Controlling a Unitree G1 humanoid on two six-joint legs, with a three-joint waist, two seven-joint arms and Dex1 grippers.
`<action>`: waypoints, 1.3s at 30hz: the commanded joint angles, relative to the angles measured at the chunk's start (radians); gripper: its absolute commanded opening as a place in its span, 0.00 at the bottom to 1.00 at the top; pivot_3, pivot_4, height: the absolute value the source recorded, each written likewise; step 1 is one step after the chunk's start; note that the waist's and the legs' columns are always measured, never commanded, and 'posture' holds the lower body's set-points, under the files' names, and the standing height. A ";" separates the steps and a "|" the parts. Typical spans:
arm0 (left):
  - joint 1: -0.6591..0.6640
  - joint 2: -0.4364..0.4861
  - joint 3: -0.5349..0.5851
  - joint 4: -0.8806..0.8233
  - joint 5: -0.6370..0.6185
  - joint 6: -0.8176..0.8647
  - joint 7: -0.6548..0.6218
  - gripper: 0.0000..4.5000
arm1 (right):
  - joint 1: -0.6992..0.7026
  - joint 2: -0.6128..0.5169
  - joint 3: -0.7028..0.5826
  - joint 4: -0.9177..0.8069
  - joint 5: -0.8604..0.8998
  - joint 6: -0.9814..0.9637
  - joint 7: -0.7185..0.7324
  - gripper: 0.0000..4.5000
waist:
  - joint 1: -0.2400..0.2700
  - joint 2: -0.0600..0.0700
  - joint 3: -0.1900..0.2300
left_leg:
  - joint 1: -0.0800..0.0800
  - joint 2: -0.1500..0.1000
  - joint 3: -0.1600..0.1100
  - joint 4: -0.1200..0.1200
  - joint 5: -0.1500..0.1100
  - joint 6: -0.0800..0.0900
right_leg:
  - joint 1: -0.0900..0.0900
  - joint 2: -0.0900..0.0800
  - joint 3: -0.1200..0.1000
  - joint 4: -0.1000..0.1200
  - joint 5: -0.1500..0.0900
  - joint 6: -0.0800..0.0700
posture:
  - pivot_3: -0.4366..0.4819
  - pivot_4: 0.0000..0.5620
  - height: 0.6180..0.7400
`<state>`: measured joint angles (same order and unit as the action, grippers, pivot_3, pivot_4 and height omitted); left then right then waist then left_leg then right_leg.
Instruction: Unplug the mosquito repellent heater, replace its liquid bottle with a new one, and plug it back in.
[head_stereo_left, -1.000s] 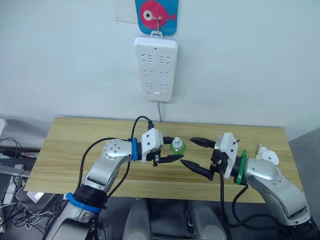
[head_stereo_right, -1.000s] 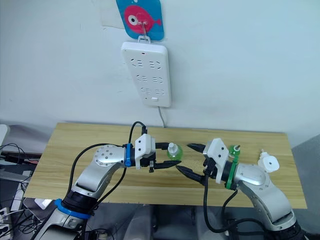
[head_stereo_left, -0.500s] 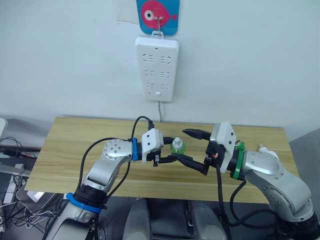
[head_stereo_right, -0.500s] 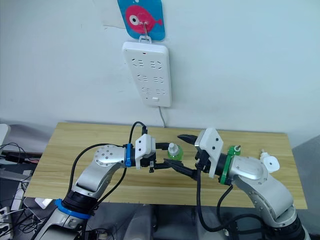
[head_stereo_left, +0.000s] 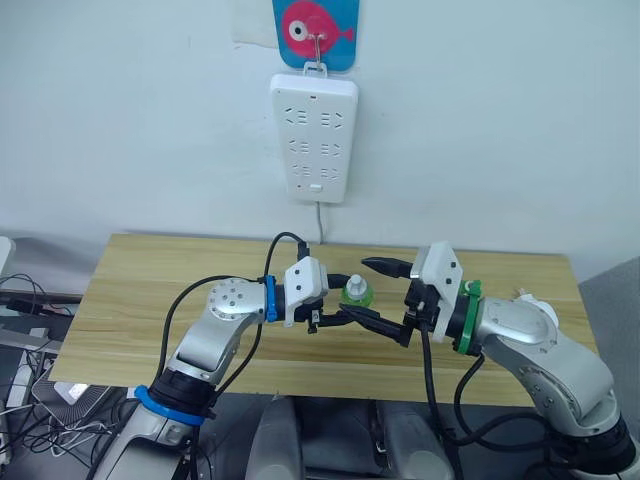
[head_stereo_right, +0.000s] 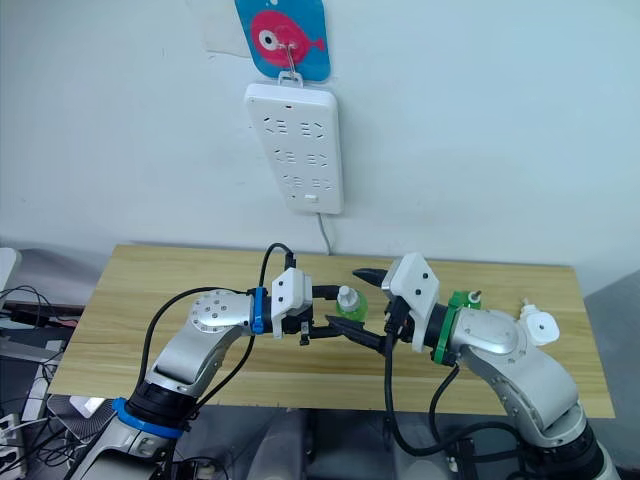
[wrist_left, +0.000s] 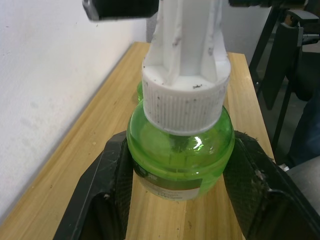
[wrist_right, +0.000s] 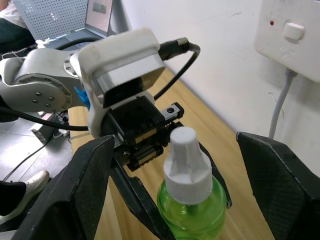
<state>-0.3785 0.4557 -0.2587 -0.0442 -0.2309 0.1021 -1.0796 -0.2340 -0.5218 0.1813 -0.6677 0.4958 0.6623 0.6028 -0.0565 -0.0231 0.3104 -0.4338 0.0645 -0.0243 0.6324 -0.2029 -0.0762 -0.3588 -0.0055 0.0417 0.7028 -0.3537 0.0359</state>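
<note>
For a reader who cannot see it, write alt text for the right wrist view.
A green bottle with a white cap stands gripped between the black fingers of the left gripper, while the right gripper's own fingers are spread wide on either side of it. Behind lie the wooden table and the white power strip on the wall.

— Which colours are seen on the new one (wrist_left: 180, 150)?
— A translucent bright green body is shown, topped by a white ribbed cap (wrist_left: 185, 102); a darker green label band is seen low on it.
— And the grippers?
— Black fingers are carried by the left gripper (head_stereo_left: 340, 305) and the right gripper (head_stereo_left: 385, 298) alike. A blue ring is worn at the left wrist, a green one at the right; the arms are finished in silver-grey with white housings.
— The surroundings?
— The table (head_stereo_left: 150, 290) is patterned in pale wood grain. A white power strip (head_stereo_left: 313, 138) is hung on a white wall, under a blue card (head_stereo_left: 314, 30) printed with a pink fish.
</note>
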 joint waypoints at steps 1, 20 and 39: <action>0.008 -0.004 -0.005 -0.057 -0.008 -0.010 0.001 0.49 | -0.015 0.037 0.053 0.062 -0.046 -0.067 0.012 0.90 | -0.001 -0.001 -0.003 | 0.000 0.000 0.000 0.000 0.000 0.000 | 0.000 0.000 0.000 0.000 0.000 0.000 | 0.38 0.43 1.00; 0.008 0.001 -0.004 -0.055 -0.009 -0.009 -0.001 0.49 | 0.108 0.046 0.031 0.140 -0.106 -0.248 0.091 0.90 | 0.000 -0.001 -0.005 | 0.000 0.000 0.000 0.002 0.000 0.000 | -0.001 0.000 0.000 0.003 0.000 0.000 | 0.37 0.45 1.00; -0.002 -0.003 -0.009 -0.037 -0.008 -0.016 -0.009 0.49 | 0.124 0.029 -0.041 0.164 -0.060 -0.289 0.148 0.90 | -0.001 -0.001 -0.005 | 0.000 0.000 -0.001 0.012 -0.002 0.003 | 0.000 0.000 0.001 0.011 0.000 0.000 | 0.36 0.46 1.00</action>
<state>-0.3823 0.4550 -0.2705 -0.0613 -0.2276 0.1009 -1.0828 -0.1037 -0.4996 0.1615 -0.4903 0.4172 0.4002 0.7413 -0.0578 -0.0243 0.3051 -0.4337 0.0644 -0.0252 0.6439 -0.2048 -0.0729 -0.3587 -0.0050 0.0427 0.7139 -0.3538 0.0360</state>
